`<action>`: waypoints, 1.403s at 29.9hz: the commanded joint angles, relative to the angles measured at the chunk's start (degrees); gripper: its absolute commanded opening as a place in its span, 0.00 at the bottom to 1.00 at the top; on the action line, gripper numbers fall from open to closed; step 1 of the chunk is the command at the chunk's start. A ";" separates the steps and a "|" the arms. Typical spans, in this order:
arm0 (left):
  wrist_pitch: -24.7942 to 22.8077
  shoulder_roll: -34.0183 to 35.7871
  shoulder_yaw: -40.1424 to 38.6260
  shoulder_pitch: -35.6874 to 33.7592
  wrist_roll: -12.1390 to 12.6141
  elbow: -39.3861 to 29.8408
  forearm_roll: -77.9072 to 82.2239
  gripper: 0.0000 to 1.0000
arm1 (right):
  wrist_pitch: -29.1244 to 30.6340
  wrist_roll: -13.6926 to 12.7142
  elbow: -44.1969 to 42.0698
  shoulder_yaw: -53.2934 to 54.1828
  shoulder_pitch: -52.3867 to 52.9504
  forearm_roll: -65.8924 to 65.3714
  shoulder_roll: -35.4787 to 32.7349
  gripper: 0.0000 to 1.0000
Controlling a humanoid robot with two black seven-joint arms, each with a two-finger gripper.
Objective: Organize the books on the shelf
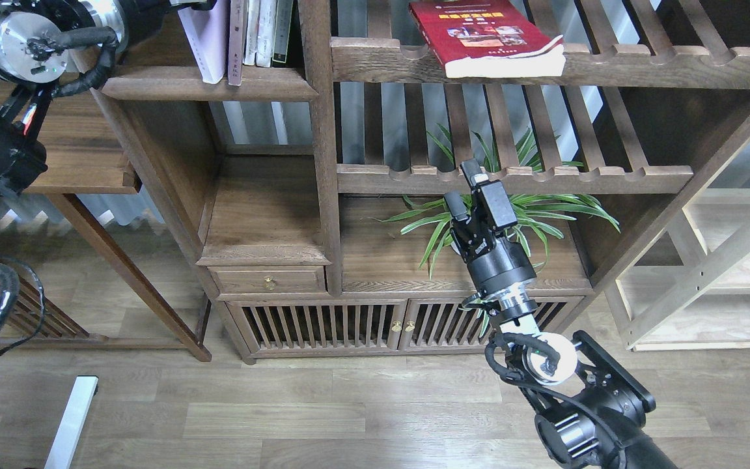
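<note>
The plain white book stands leaning on the dark shelf board at the top left. It rests against the maroon-brown book. My left gripper is a dark sliver above the white book, with its fingers cut off by the top edge. The red book lies flat on the slatted rack at the top right. My right gripper stands open and empty in front of the lower rack, well below the red book.
Thin white and dark-spined books stand right of the maroon one, against the post. A green plant sits behind my right gripper. A drawer and slatted cabinet doors are below. A pale wood unit stands at the right.
</note>
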 commanded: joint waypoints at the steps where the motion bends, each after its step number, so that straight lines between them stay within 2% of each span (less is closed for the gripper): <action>1: -0.26 0.85 0.02 0.53 0.00 -0.35 -0.29 0.99 | 0.00 0.00 -0.01 0.00 -0.09 0.00 0.00 0.98; 42: 0.00 2.43 0.98 0.88 0.00 -2.99 -0.29 0.99 | 0.00 0.09 -0.01 -0.53 -0.61 -0.09 0.00 0.98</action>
